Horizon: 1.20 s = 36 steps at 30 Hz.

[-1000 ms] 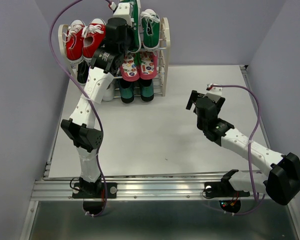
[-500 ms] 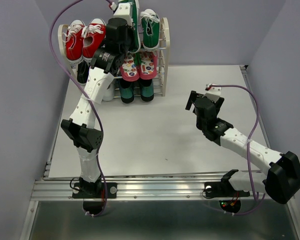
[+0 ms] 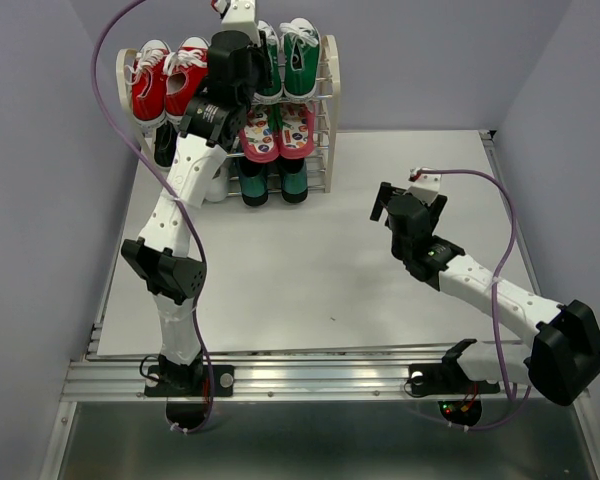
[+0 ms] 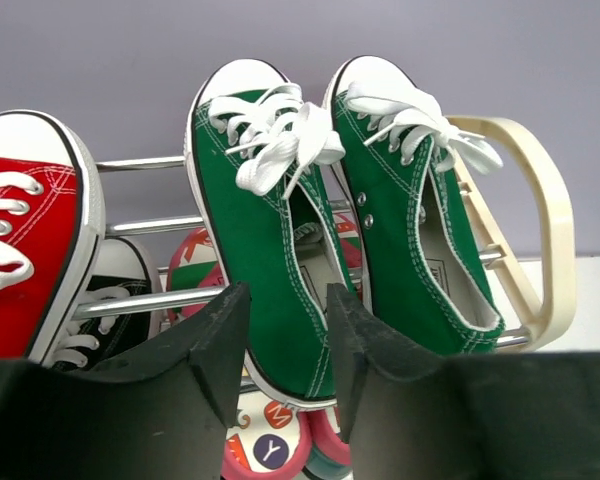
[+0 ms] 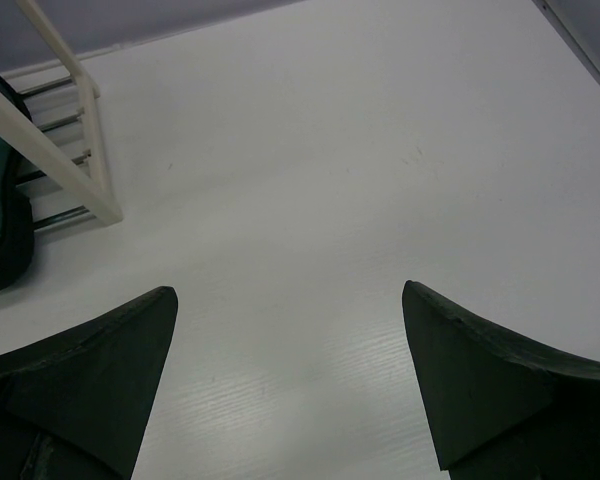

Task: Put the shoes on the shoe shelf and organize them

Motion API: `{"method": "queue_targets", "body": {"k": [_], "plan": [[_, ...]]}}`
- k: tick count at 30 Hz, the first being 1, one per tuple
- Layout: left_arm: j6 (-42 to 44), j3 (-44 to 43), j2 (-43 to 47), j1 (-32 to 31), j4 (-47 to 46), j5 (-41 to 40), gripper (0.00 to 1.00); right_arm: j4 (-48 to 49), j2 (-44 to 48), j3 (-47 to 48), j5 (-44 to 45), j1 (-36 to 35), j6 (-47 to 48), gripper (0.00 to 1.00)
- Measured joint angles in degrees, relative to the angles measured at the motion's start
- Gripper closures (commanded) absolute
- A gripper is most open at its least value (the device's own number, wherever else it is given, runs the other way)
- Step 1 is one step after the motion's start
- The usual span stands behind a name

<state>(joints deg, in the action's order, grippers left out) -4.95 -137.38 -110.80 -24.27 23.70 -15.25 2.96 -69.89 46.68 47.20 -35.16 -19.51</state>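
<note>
Left fingers (image 4: pixel 220 340) are part-spread and pinch nothing. The heel of the nearer of the green canvas sneakers (image 4: pixel 255 230) shows through the gap, and I can't tell if a pad grazes it. The left gripper (image 4: pixel 285 300) sits at the top tier of the shoe shelf (image 4: pixel 545 220).

The pair is on the top rods, right half, toes up toward the back wall, side by side and touching or nearly so. Pink-red flip-flops (image 3: pixel 278 130) are one tier down and the dark green loafers (image 3: pixel 270 180) are at the bottom. All three pairs look shelved, so I judge this step as release and retreat.

To do it well:
- Spread wider before moving, so no pad drags the heel.
- Back out straight along the shoe's axis, toward the robot, with no sideways sweep. The red sneakers (image 3: pixel 165 80) are just beside on the left, and the white laces could snag.
- Don't dip; the rods below would catch the fingers.
- Check that the heels rest on a rod. The shoes lean steeply, so a nudge could slide one off.

Left arm: elbow low over the table (image 3: pixel 310 260), forearm rising steeply, wrist at the top tier.

Right gripper (image 5: pixel 288 295) is spread fully wide, empty, and hovers over bare table. Its arm lies low, reaching mid-table, well apart from the shelf.
</note>
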Motion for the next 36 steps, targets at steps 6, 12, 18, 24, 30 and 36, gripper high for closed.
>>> {"method": "queue_targets", "body": {"k": [6, 12, 18, 24, 30, 36], "plan": [[0.2, 0.0, 0.0, 0.0, 0.2, 0.1, 0.26, 0.0, 0.0, 0.0, 0.0, 0.0, 0.0, 0.0], [0.2, 0.5, 0.2, 0.0, 0.8, 0.5, 0.08, 0.0, 0.0, 0.0, 0.0, 0.0, 0.0, 0.0], [-0.3, 8.9, 6.4, -0.3, 1.0, 2.3, 0.01, 0.0, 0.1, 0.0, 0.0, 0.0, 0.0, 0.0], [-2.4, 22.0, 17.9, -2.2, -0.8, 2.7, 0.01, -0.7, 0.5, 0.0, -0.2, 0.0, 0.0, 0.0], [-8.1, 53.3, 38.8, -9.1, -8.2, 0.2, 0.01, -1.2, 3.2, -0.6, -1.0, 0.0, -1.4, 0.0], [-17.1, 74.7, 52.6, -9.7, -10.1, -6.8, 0.01, -1.4, 6.5, -4.4, -2.6, 0.0, -3.7, 0.0]]}}
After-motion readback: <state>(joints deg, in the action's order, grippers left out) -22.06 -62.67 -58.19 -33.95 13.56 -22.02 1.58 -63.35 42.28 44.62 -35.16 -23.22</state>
